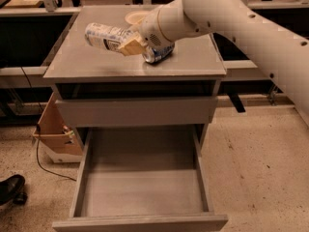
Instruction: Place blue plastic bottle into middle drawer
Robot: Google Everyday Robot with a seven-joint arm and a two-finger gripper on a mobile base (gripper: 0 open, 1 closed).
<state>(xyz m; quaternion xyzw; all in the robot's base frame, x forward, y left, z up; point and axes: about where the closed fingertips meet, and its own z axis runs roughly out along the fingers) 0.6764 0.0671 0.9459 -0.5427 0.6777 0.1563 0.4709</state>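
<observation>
The blue plastic bottle (104, 36), clear with a white-and-blue label, lies sideways in the air just above the left part of the cabinet top. My gripper (130, 45) is shut on its right end, with a tan finger pad (129, 46) against it. The middle drawer (142, 187) is pulled out below, showing a flat grey floor and low side walls, with nothing in it. A blue-and-silver soda can (157, 54) lies on the cabinet top right behind the gripper.
A pale bowl (136, 17) sits at the back of the cabinet top (193, 62). A closed grey drawer front (135, 111) lies above the open drawer. A cardboard box (53, 129) and a black shoe (12, 187) are on the floor at left.
</observation>
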